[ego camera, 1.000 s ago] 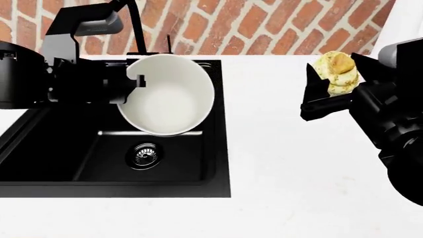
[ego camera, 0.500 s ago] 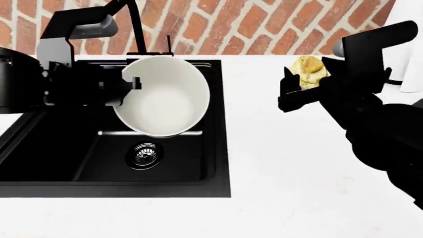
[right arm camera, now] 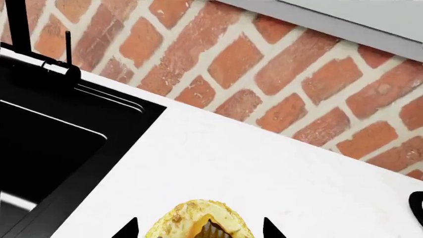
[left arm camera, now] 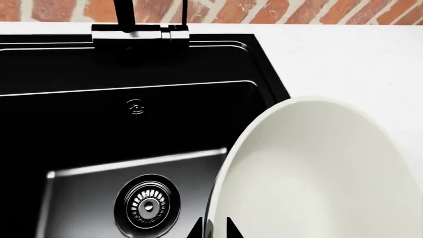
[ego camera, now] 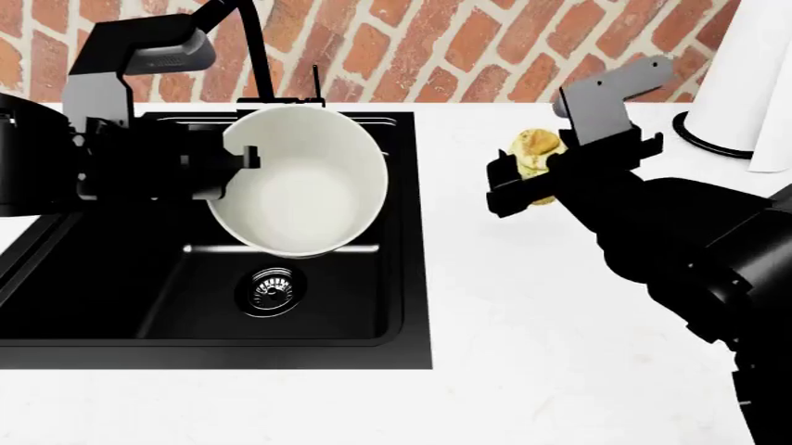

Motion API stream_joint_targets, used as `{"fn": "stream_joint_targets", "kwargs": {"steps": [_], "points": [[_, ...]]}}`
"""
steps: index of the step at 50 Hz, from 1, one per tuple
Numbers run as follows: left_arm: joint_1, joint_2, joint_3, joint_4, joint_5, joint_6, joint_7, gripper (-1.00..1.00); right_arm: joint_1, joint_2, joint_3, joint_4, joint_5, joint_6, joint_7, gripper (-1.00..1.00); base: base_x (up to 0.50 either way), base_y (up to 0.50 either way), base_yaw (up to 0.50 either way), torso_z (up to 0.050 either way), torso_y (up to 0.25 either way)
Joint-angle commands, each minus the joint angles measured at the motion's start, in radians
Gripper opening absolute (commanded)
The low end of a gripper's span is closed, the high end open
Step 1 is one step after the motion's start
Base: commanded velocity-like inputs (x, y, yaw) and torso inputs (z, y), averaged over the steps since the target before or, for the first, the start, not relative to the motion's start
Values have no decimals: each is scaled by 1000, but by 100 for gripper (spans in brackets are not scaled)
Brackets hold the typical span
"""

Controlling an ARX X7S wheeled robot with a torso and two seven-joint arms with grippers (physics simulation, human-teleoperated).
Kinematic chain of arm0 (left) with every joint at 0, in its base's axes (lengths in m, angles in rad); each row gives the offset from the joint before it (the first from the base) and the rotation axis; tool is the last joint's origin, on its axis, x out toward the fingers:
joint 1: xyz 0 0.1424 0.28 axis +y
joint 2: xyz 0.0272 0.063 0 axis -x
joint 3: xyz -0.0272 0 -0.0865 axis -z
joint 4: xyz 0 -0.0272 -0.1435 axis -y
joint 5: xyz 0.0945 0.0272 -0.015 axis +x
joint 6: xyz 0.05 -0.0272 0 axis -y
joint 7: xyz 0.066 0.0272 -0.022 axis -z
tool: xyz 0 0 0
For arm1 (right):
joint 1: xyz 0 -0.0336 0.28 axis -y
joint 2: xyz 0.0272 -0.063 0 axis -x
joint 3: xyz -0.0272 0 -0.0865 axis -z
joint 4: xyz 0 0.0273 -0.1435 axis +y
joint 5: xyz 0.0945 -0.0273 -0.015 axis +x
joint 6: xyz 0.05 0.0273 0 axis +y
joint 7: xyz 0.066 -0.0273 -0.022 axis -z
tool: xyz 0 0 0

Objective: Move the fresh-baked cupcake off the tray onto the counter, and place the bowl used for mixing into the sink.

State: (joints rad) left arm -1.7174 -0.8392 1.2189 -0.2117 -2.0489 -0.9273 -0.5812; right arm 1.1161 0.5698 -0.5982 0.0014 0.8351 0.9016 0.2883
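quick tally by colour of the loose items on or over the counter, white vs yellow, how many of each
White or off-white: 2, the bowl held over the sink and the paper-towel roll standing at the back.
Yellow: 1, the cupcake in the right gripper.
Total: 3

no readable text, no labels, brands or numbers — none on any surface

One bowl, one cupcake, one sink, one faucet, seemingly one paper-towel roll.
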Motion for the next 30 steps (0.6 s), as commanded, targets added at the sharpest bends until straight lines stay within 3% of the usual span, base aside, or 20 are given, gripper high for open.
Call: {"fn": "stream_joint_targets", "kwargs": {"steps": [1,30], "points": [[-3,-1,-9,1,1,7,-4,-100,20,-39,-56,87,-63,-8,-46,-100,0,0,0,0,0],[1,-21,-17,17,-8,9,-21,-100,-5,-54,-104,166,-106,-27,-58,-100,0,0,0,0,0]]}}
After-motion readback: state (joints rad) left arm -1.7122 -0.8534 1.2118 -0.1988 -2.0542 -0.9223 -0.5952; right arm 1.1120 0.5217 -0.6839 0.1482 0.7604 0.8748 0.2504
